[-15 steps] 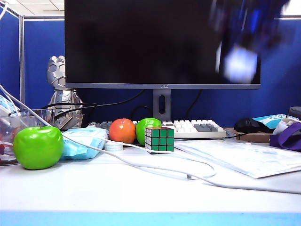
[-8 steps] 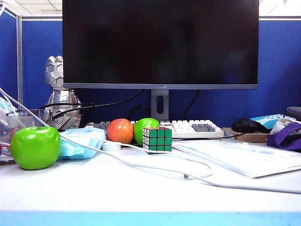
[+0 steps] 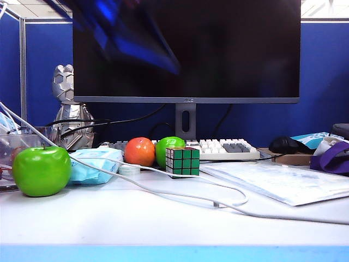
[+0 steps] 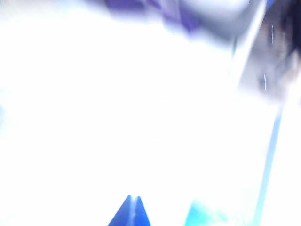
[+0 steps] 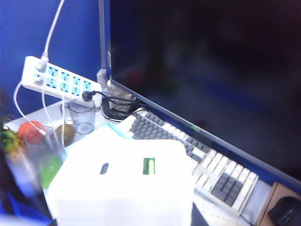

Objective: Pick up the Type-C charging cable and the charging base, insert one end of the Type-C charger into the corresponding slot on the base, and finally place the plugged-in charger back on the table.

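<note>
The charging base (image 5: 120, 183), a white block with two small slots in its face, fills the near part of the right wrist view, high above the keyboard. My right gripper is closed around it, its fingers hidden behind the block. The Type-C charging cable (image 3: 240, 191) lies looped on the table (image 3: 109, 224), its small plug (image 3: 217, 204) resting on the surface. My left gripper (image 4: 133, 200) is shut, its blue tips pressed together over a washed-out white blur. In the exterior view it is a blue streak (image 3: 163, 63) before the monitor, well above the cable.
A longer white cord (image 3: 305, 218) crosses the table. A large green apple (image 3: 42, 170), blue packet (image 3: 92, 164), orange fruit (image 3: 140, 151), Rubik's cube (image 3: 182, 161), white keyboard (image 3: 229, 148), papers (image 3: 283, 183) and mouse (image 3: 286, 144) stand around. A power strip (image 5: 61, 80) sits to the left of the monitor (image 3: 185, 49).
The right arm with the white block has left the exterior view from the upper right. The left arm has swept in as a blue blur at the upper left.
</note>
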